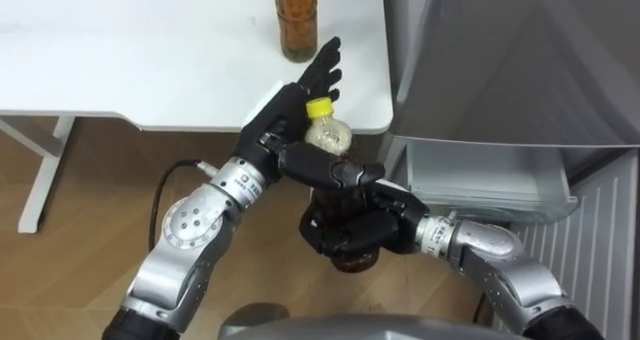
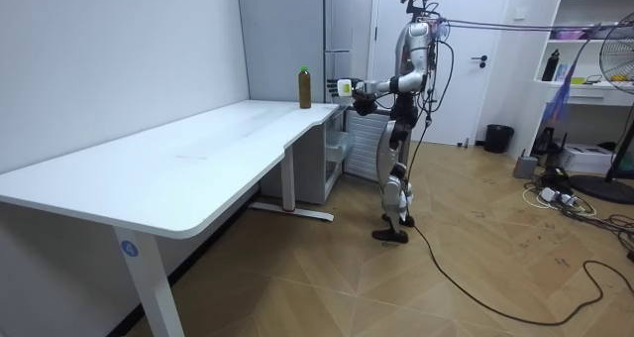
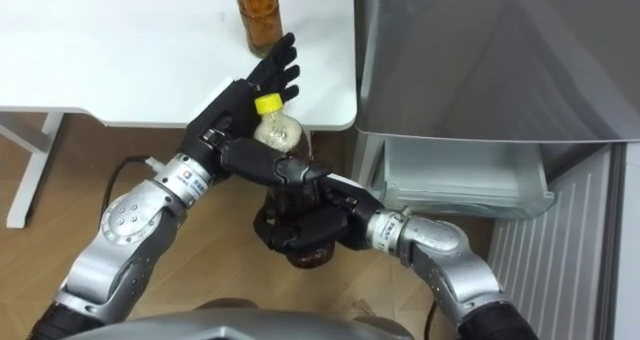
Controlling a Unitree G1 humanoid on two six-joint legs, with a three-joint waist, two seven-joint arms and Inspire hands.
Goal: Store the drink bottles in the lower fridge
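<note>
A small bottle with a yellow cap [image 1: 326,130] is held upright between my two hands, just off the white table's [image 1: 150,60] near corner. My right hand [image 1: 345,230] is curled round its dark lower half from below. My left hand [image 1: 300,100] stands behind the bottle's neck with straight fingers pointing up, its thumb lying across the bottle's front. A second drink, a tall brown bottle [image 1: 296,20], stands on the table near its right edge, just beyond the left fingertips. In the room view I stand at the table's end, in front of the grey fridge [image 2: 347,40].
The grey fridge [image 1: 510,50] stands to my right. Its lower compartment is open, showing a pale shelf bin [image 1: 490,180] and a ribbed white panel [image 1: 590,240]. Wooden floor lies below, and a table leg [image 1: 45,175] stands at the left.
</note>
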